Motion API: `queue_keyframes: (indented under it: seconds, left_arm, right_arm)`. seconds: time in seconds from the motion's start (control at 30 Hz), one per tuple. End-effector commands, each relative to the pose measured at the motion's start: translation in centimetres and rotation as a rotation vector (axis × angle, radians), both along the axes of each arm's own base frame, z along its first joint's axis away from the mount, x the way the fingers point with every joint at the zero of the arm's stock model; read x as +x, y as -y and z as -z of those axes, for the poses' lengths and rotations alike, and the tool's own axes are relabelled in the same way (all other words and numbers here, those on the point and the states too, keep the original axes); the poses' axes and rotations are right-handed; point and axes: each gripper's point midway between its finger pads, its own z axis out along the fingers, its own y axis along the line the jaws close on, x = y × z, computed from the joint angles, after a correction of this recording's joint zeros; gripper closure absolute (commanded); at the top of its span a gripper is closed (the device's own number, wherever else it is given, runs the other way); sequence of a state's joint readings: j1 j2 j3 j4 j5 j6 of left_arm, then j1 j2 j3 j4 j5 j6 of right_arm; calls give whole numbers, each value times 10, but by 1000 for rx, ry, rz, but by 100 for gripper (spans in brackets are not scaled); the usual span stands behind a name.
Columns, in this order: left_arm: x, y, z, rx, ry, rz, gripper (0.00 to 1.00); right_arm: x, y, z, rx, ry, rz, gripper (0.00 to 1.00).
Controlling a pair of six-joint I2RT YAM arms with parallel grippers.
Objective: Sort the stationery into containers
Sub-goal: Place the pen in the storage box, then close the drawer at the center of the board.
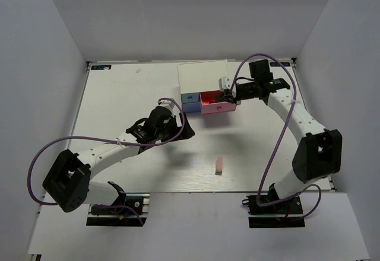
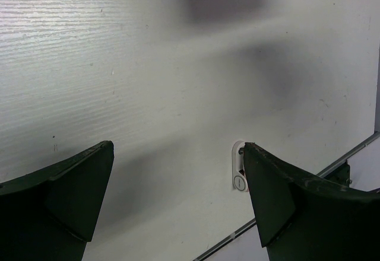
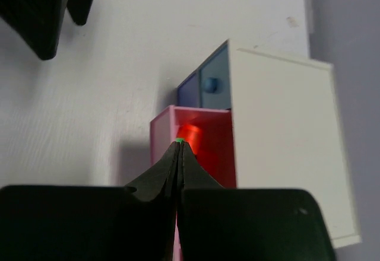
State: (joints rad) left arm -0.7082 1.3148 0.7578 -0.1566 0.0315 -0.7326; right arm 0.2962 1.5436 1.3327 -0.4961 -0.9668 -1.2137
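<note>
One eraser block (image 1: 219, 165), pinkish-beige, lies alone on the table (image 1: 119, 95), close to the near edge and a little right of the middle. It is well apart from both arms.

Inside the pink drawer (image 3: 160, 131), which is pulled out, sits an orange-red object (image 3: 191, 135). It is blurred and partly hidden behind the right fingers, so only a rounded glowing end shows and I cannot tell its full shape.

A very small green spot (image 3: 179, 140) is at the tip of the right gripper (image 3: 179, 145). The fingers are pressed together, with only a thin line between them, and it is not clear what the green spot belongs to. This gripper hangs over the open pink drawer.

Left of that drawer the light blue front (image 3: 215, 83) is closed, its round knob visible. Only a narrow strip of the periwinkle front (image 3: 189, 89) shows. The white box (image 1: 202, 76) stands at the far side of the table.

The left gripper (image 1: 181, 129) hovers near the box, on its near-left side, with its jaws wide apart and nothing between them.
</note>
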Motion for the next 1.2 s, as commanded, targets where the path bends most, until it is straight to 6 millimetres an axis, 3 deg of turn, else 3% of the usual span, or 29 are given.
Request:
queue_keyframes:
  seconds: [0.0, 0.2, 0.47, 0.63, 1.17]
  left_arm:
    - [4, -2, -4, 3, 21, -11, 0]
    - [4, -2, -4, 3, 21, -11, 0]
    - [5, -1, -3, 10, 13, -11, 0]
    - [7, 0, -1, 15, 7, -11, 0]
    - [8, 2, -1, 15, 7, -11, 0]
  right_arm:
    - [-24, 12, 50, -145, -177, -48, 100]
    - [-10, 21, 76, -248, -209, -4, 100]
    - [24, 16, 87, -247, -171, 177, 100]
    - [40, 9, 87, -251, -115, 257, 100]
    - [63, -28, 74, -185, -32, 347, 100]
